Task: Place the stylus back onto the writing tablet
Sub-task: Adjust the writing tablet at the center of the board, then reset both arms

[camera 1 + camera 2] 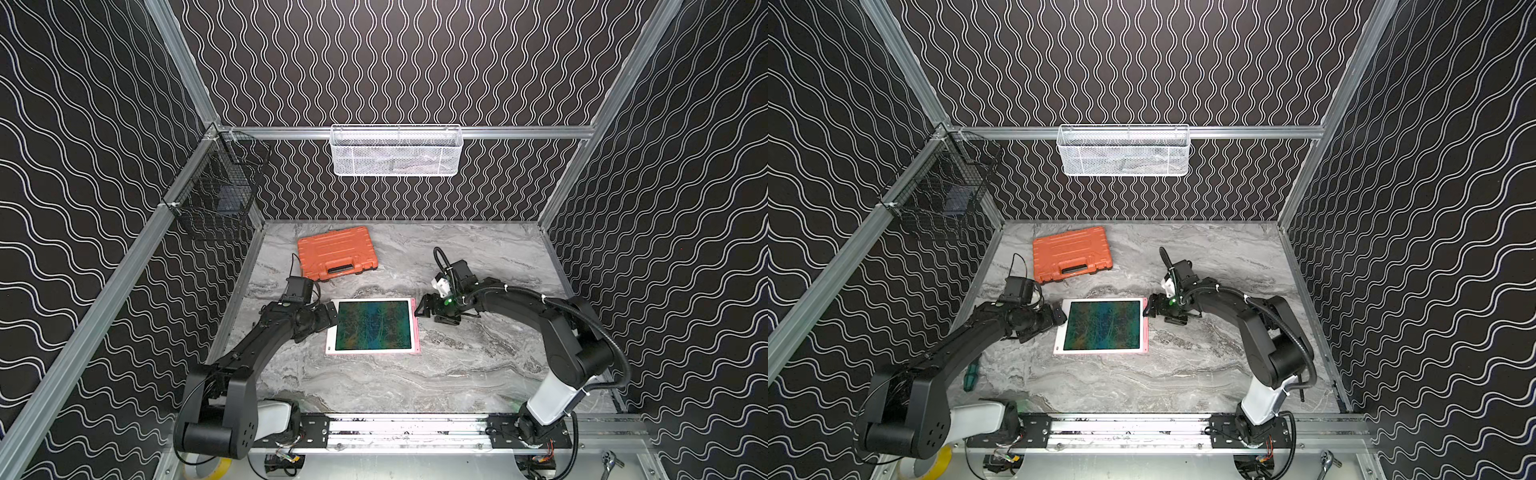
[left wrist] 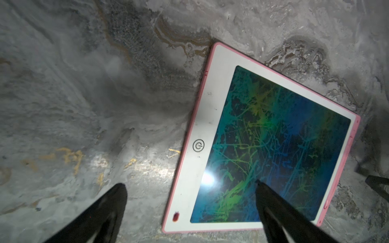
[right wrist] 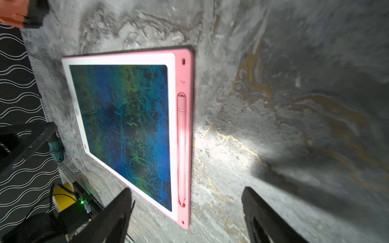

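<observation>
Stylus [image 3: 181, 147] lies seated lengthwise in the pink groove along the 3 o'clock edge of the writing tablet [image 1: 372, 326], which lies flat mid-table. The right gripper [image 3: 187, 189] hangs just beside that edge, jaws spread wide and empty; in the right wrist view one end of the stylus shows between its fingertips. The left gripper [image 2: 189, 184] sits at the tablet's 9 o'clock edge, jaws wide and empty, one finger over the screen. A power symbol marks the round button [image 2: 198, 145].
</observation>
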You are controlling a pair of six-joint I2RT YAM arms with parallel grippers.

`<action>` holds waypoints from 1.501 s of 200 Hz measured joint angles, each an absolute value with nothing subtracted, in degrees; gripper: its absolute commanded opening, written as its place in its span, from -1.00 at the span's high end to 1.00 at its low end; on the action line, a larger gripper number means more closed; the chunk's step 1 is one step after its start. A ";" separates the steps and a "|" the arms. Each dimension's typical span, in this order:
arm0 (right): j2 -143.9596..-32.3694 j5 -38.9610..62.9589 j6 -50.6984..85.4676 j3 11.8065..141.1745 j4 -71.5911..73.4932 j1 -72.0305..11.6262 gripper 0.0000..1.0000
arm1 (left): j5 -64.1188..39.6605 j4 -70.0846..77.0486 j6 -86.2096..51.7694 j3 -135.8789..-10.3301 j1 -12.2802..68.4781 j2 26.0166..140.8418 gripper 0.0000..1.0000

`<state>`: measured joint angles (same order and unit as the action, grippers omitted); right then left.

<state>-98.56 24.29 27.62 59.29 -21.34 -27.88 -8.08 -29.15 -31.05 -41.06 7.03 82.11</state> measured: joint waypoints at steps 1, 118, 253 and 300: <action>-98.50 24.27 27.55 59.29 -21.41 -27.86 -0.69 | -8.08 -29.19 -31.05 -41.10 7.03 82.06 -0.97; -82.46 15.94 26.15 49.17 -20.91 -21.45 -0.83 | -11.16 -33.89 -26.35 -42.33 7.05 73.56 -0.97; -68.12 6.15 24.91 45.17 -18.81 -13.98 -1.00 | -15.05 -30.92 -25.12 -41.10 7.05 71.92 -0.97; -64.53 5.26 26.17 42.33 -15.33 -9.28 -1.00 | -14.57 -30.76 -24.67 -41.28 7.05 70.28 -0.97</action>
